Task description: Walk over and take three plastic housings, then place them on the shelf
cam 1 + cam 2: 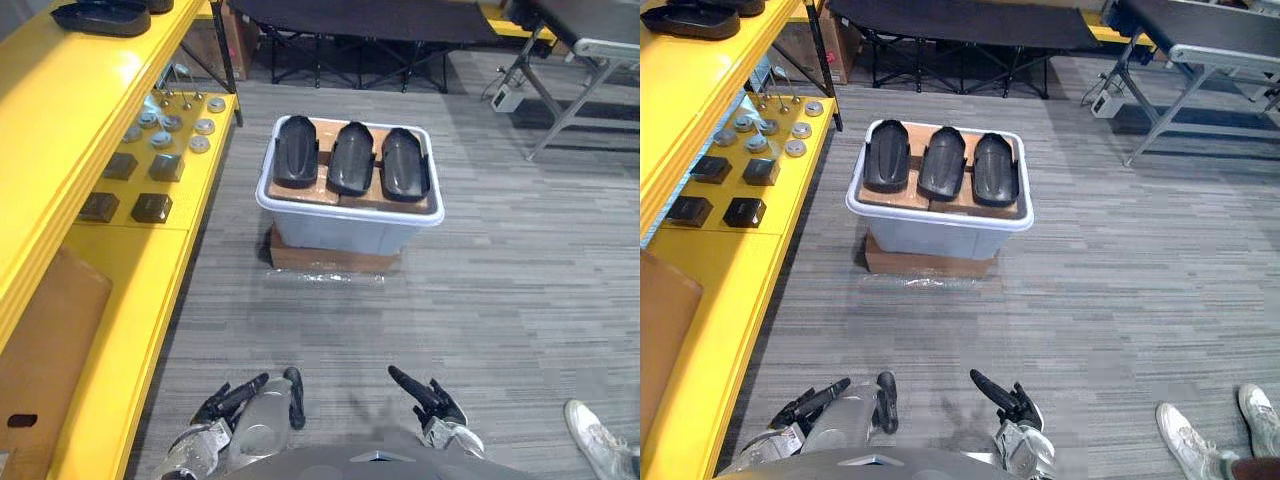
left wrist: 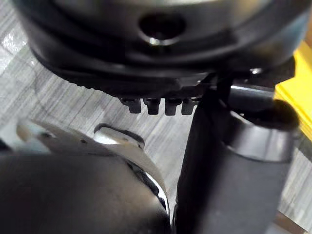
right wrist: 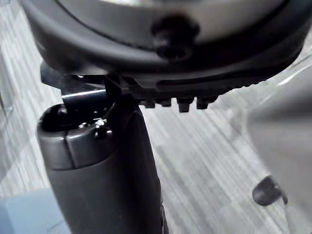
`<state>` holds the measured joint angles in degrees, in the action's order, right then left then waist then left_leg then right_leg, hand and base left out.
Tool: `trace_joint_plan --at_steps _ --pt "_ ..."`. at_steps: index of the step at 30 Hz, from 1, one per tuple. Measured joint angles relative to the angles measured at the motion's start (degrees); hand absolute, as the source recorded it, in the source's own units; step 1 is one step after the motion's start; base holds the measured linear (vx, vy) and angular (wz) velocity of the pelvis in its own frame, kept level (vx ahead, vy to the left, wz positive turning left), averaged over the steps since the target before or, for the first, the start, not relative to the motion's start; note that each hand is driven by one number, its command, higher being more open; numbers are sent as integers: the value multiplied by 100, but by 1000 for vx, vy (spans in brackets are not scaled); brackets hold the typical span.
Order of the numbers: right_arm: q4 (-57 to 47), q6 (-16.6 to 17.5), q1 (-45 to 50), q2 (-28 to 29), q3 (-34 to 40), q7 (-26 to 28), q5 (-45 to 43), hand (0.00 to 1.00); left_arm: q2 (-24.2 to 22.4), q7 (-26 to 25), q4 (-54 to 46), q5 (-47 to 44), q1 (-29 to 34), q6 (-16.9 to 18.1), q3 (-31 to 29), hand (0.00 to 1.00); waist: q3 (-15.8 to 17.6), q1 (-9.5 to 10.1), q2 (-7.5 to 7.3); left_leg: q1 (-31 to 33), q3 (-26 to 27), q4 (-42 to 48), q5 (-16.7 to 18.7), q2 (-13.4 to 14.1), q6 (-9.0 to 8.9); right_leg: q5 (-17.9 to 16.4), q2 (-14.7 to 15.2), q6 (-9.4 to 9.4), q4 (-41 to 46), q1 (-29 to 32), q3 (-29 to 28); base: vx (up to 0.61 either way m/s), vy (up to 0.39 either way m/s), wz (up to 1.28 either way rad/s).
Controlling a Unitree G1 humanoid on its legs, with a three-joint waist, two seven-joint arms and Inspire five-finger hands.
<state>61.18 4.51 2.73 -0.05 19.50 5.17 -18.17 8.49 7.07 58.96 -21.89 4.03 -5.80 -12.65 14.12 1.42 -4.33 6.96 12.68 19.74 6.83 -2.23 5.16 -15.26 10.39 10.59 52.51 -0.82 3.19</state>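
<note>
Three black plastic housings (image 1: 297, 152) (image 1: 352, 158) (image 1: 405, 164) lie side by side on brown cardboard on top of a pale grey bin (image 1: 345, 228), which stands on the floor ahead of me. The yellow shelf (image 1: 120, 290) runs along my left. My left hand (image 1: 235, 398) and right hand (image 1: 425, 397) hang low near my body, well short of the bin. Both are open, with straight fingers holding nothing. In the wrist views each thumb (image 2: 229, 170) (image 3: 107, 165) stands over bare carpet.
A flat cardboard box (image 1: 330, 262) sits under the bin. The shelf holds round metal parts (image 1: 200, 135), dark blocks (image 1: 150, 207), a brown board (image 1: 40, 350) and, on its top level, a black housing (image 1: 100, 15). A black folding table and metal frames stand behind. A person's shoe (image 1: 600, 442) is at lower right.
</note>
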Motion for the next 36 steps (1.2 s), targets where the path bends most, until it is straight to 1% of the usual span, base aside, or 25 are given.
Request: trace_joint_plan --at_steps 1,2,3,4,5,6,7,8,9,10,11,12,13,14,15,16,18,20,22,24,25,28,30,32,36 --pt "-6 7 18 -8 -1 20 38 100 12 -6 -2 0 25 64 80 100 15 15 27 -202 17 -96 13 -30 6 -86 41 -146 -34 74 51 522 88 33" --pt "-26 62 14 -42 -9 38 229 100 13 -12 -15 -14 50 164 205 100 33 7 82 -509 -13 -300 17 -36 4 -219 60 -379 -492 213 196 445 25 37" --pt "-103 152 44 -80 -77 16 226 100 1 -4 -55 -51 29 216 370 100 -21 -21 181 -678 -160 -478 29 11 -16 -268 54 -485 -1271 354 375 350 8 46" --pt "-153 191 82 -83 -95 -26 216 100 -30 1 -75 -52 3 241 414 100 -81 -33 251 -677 -226 -541 61 53 -67 -248 54 -502 -1688 453 431 331 -65 57" --pt "-198 225 98 -126 -89 -87 212 100 -152 -2 -114 -59 -147 384 497 100 -160 -22 303 -706 -371 -585 150 208 -133 -134 48 -452 -2607 615 445 264 -76 41" --pt "-202 224 97 -138 -87 -91 212 100 -210 -6 -113 -64 -195 429 499 100 -150 -16 353 -715 -414 -572 192 292 -191 -3 50 -472 -2922 651 427 363 -148 31" --pt "-204 224 119 -143 -89 -88 219 100 -316 -31 -114 -103 -218 481 498 100 -209 -19 401 -719 -468 -533 283 466 -305 351 40 -502 -3437 750 403 296 -235 2" --pt "-207 228 157 -118 -103 -85 222 100 -354 -75 -117 -64 -212 527 498 100 -270 -14 361 -731 -477 -470 394 629 -441 850 -13 -497 -3793 791 378 283 -272 -6" --pt "-212 235 192 -88 -107 -82 219 100 -329 -75 -116 -80 -206 546 495 100 -304 -15 313 -747 -475 -436 458 691 -522 1168 -25 -465 -3911 795 344 295 -350 -7" --pt "-263 275 331 33 -110 -78 206 100 -263 -95 -117 -66 -203 545 493 100 -418 -8 139 -749 -490 -379 572 728 -686 2012 -13 -450 -4030 792 269 217 -305 2" --pt "-261 306 406 122 -111 -75 187 100 -208 -109 -107 -43 -204 532 490 100 -528 11 -3 -748 -513 -359 647 713 -798 2102 23 -353 -4080 750 303 284 -403 -15" --pt "-258 326 440 74 -130 -67 167 100 -312 -170 -93 2 -186 534 494 100 -633 41 111 -698 -516 -285 735 928 -935 1961 -161 -406 -4320 679 313 220 -316 -21" --pt "-269 355 432 32 -184 -62 160 100 -368 -181 -88 7 -191 527 499 100 -662 32 181 -676 -516 -286 750 1010 -967 1951 -242 -422 -4437 650 328 229 -322 -22" --pt "-299 404 435 -75 -216 -64 159 100 -469 -192 -22 -12 -241 521 500 100 -703 -34 371 -634 -549 -370 721 1106 -1035 1900 -350 -500 -4645 600 431 193 -235 2" --pt "-292 441 453 -147 -209 -82 164 100 -576 -190 71 -57 -313 497 504 100 -691 -66 505 -702 -593 -488 671 1142 -1089 1878 -419 -535 -4742 516 502 174 -206 19" --pt "-293 452 479 -218 -169 -95 153 100 -676 -175 215 -96 -361 442 505 100 -714 -86 601 -825 -651 -641 601 1197 -1153 1842 -496 -586 -4780 406 590 158 -160 22" --pt "-295 534 508 -247 -181 -123 207 100 -737 -161 252 -112 -342 468 491 100 -714 -101 678 -1013 -742 -647 590 1308 -1202 1664 -607 -672 -4751 156 679 123 -140 35" --pt "-317 684 514 -237 -244 -199 221 100 -727 -160 234 -98 -342 573 485 100 -689 -41 654 -900 -823 -277 660 1409 -1304 1518 -676 -735 -4736 22 733 17 -105 31" --pt "-393 807 507 -270 -452 -203 205 100 -675 -161 162 -50 -353 596 496 100 -602 -6 618 -649 -757 -74 653 1473 -1295 1513 -709 -745 -4804 48 774 -77 -55 21" --pt "-502 901 545 -233 -462 -231 191 100 -664 -134 130 -25 -366 596 499 100 -560 -18 602 -676 -714 -389 603 1465 -1293 1564 -713 -722 -4875 121 810 -91 -7 9" --pt "-726 922 563 -154 -490 -321 156 100 -628 -135 107 28 -403 582 514 100 -496 -10 532 -770 -633 -681 415 1368 -1258 1617 -649 -669 -4953 157 767 -102 4 -3" --pt "-1734 924 858 -93 -671 -602 146 100 -498 -173 72 233 -470 532 636 100 -340 -63 400 -842 -486 -1122 276 1263 -1273 1720 -573 -648 -5141 246 695 -57 8 -14" --pt "-2442 927 993 -113 -662 -802 93 100 -426 -166 -25 316 -461 537 829 100 -324 -96 394 -818 -361 -1173 283 1243 -1271 1720 -594 -643 -5145 375 571 5 8 -27" --pt "-3292 928 1062 -184 -591 -986 93 100 -313 -181 -47 454 -413 512 1108 100 -285 -249 411 -806 -338 -1122 356 1213 -1248 1715 -581 -649 -5129 399 527 102 42 -12" --pt "-4351 923 1075 -212 -223 -1173 101 100 -230 -183 -186 455 -418 420 1287 100 -178 -322 423 -775 -285 -882 398 1270 -1229 1700 -602 -697 -4921 479 486 132 39 -7"
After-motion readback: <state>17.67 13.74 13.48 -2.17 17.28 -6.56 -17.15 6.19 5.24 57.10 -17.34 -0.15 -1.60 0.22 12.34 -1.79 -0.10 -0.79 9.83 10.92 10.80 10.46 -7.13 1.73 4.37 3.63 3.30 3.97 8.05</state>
